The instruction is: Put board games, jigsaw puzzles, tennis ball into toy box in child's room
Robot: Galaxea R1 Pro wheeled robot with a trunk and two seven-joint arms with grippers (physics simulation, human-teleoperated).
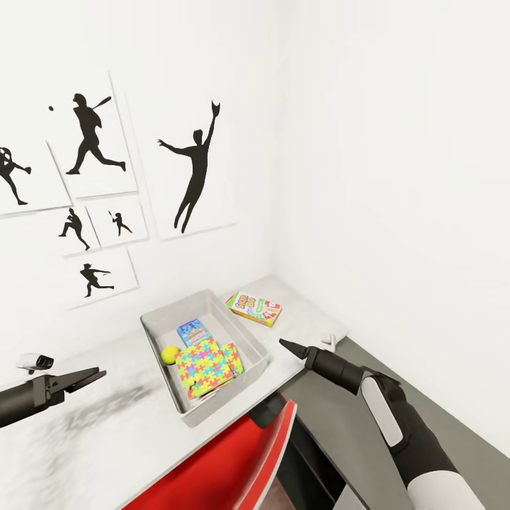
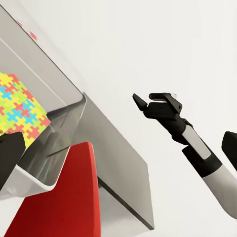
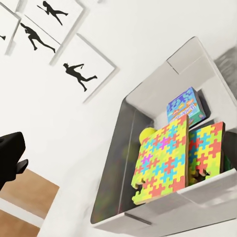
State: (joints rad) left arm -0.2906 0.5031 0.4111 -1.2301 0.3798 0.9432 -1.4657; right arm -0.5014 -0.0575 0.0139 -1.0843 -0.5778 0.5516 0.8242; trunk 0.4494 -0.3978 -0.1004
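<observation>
The toy box (image 1: 157, 324) sat on the table (image 1: 106, 439), holding two jigsaw puzzles (image 1: 205, 365), a tennis ball (image 1: 170, 354) and a blue board game (image 1: 191, 331). A green-red-yellow board game (image 1: 253, 308), its lettering too small to read, lay just right of it. The left gripper (image 1: 98, 375) and right gripper (image 1: 283, 343) each looked closed and empty.

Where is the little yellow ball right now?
In the head view, the tennis ball sits inside the toy box, at its left side, beside the jigsaw puzzles.
</observation>
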